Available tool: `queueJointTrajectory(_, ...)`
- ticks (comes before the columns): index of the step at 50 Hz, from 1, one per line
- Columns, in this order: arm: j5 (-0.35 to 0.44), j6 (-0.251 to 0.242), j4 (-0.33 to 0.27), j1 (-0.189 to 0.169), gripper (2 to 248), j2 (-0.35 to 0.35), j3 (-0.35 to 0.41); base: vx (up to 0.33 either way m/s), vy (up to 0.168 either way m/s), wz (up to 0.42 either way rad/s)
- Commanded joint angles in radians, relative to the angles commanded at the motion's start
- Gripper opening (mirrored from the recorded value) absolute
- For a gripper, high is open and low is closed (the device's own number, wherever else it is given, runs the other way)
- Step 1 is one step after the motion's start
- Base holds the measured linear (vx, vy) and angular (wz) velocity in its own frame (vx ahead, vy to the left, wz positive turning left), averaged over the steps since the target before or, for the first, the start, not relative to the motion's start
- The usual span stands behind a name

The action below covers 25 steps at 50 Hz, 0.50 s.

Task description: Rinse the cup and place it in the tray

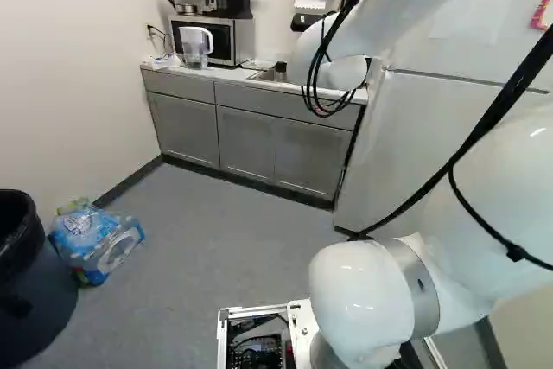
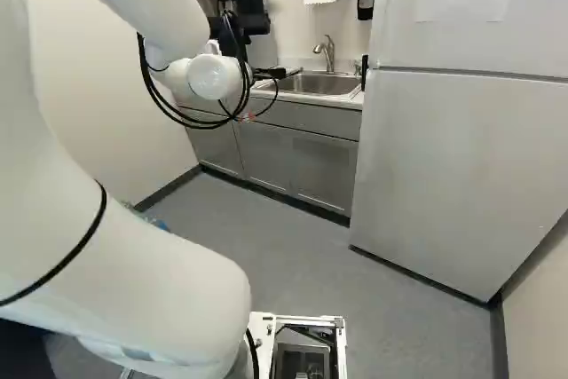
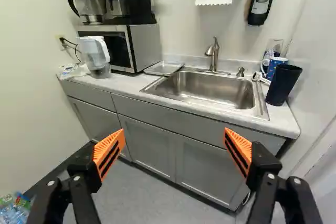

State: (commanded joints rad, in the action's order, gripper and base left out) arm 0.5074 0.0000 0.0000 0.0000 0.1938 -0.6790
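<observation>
Reaching toward the counter, my gripper (image 2: 269, 73) shows only in part past the white wrist in the right base view. The wrist view has the gripper (image 3: 173, 142) wide open, nothing between its orange pads. Beyond the fingers, on the counter at the sink's fridge-side end, stands a tall dark cup (image 3: 283, 83). A blue patterned mug (image 3: 274, 67) and a clear glass are just behind it. At the sink's other end, beside the microwave, lies a shallow metal tray (image 3: 164, 68). The sink (image 3: 212, 90) has its faucet (image 3: 212, 53) at the back.
A water pitcher (image 3: 95, 55) stands before the microwave (image 3: 126, 45), with a coffee maker on top. The fridge (image 2: 453, 166) borders the counter's right end. Bottled water packs (image 1: 93, 239) and a dark bin (image 1: 33, 291) are on the floor at the left.
</observation>
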Motion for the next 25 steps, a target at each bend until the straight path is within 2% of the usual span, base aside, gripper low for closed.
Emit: queueJointTrajectory(25,-0.035,0.0,0.0,0.0,247,0.03,-0.026,0.0,0.0,0.0)
